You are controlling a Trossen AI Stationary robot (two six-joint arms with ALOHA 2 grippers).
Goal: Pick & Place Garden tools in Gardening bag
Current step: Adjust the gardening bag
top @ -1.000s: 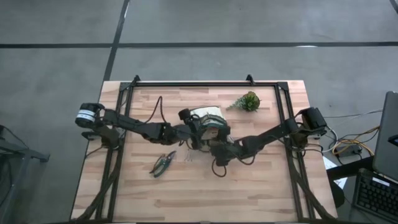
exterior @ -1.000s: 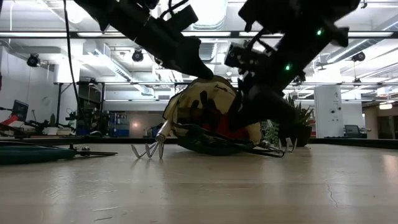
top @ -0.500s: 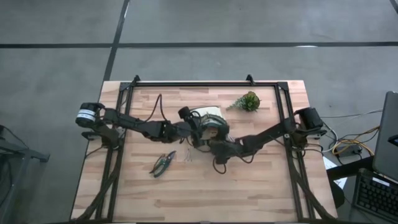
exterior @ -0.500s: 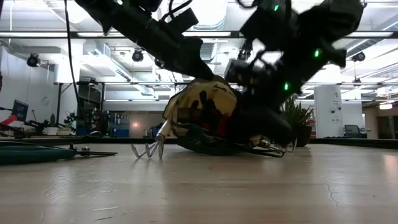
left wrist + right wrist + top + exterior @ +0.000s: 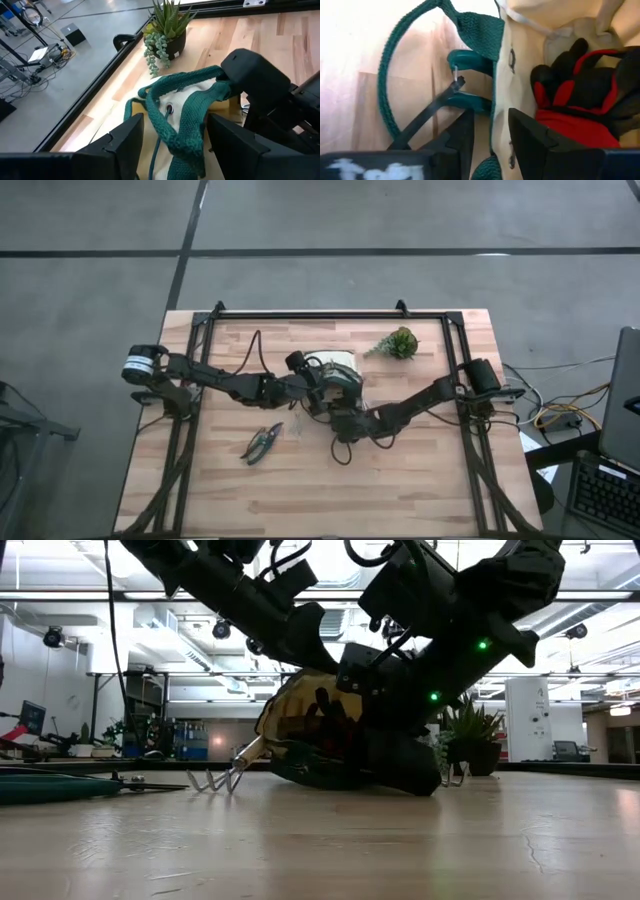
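Both arms are black, built of slim tube links joined by chunkier round joints. The left arm [image 5: 215, 380] has a white-and-black drum-shaped motor housing at its shoulder by the table's edge; the right arm [image 5: 420, 400] ends in a blocky black shoulder housing. Thin black cables loop loosely off each arm near the wrist. In the low view small green indicator lights glow on the right arm's wrist housing. The left gripper [image 5: 172, 150] has two broad, flat matte-black fingers with squared tips. The right gripper [image 5: 490, 142] has the same black fingers, and a blurred white marking shows on its body
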